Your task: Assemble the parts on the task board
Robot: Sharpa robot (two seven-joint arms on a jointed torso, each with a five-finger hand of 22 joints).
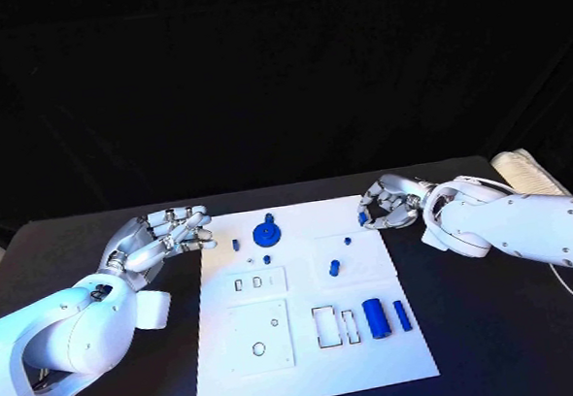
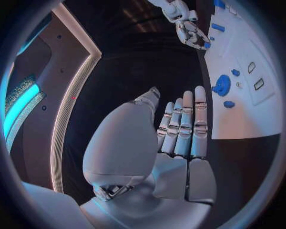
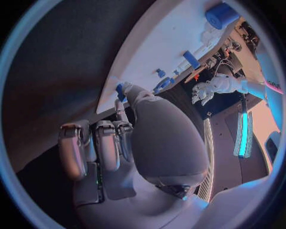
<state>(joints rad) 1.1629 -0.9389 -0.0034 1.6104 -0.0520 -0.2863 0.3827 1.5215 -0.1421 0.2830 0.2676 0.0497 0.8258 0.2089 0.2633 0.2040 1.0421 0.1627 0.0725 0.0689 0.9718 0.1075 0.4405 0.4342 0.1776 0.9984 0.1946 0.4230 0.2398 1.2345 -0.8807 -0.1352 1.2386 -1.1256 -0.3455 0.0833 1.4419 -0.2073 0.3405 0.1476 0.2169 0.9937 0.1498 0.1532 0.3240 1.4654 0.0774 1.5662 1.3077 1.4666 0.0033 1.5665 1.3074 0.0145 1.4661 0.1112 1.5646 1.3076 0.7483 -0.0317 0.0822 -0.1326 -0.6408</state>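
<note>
The white task board [image 1: 312, 351] lies in the middle of the black table. On it are a round blue part [image 1: 265, 231], a blue peg [image 1: 333, 267], a thick blue cylinder [image 1: 377, 317] and a thin blue bar [image 1: 403, 315]. My right hand [image 1: 393, 202] hovers at the board's far right corner, fingers curled, pinching a small blue part [image 1: 364, 216] [image 3: 121, 90] [image 2: 207, 44]. My left hand [image 1: 164, 234] [image 2: 178, 129] is beside the board's far left corner, fingers extended and holding nothing. The round blue part [image 2: 221, 85] lies just beyond its fingertips.
A pale ribbed object [image 1: 520, 169] sits at the table's back right. Rectangular slots [image 1: 334, 325] and raised white plates [image 1: 260, 336] mark the board. Bare black table lies on both sides of the board.
</note>
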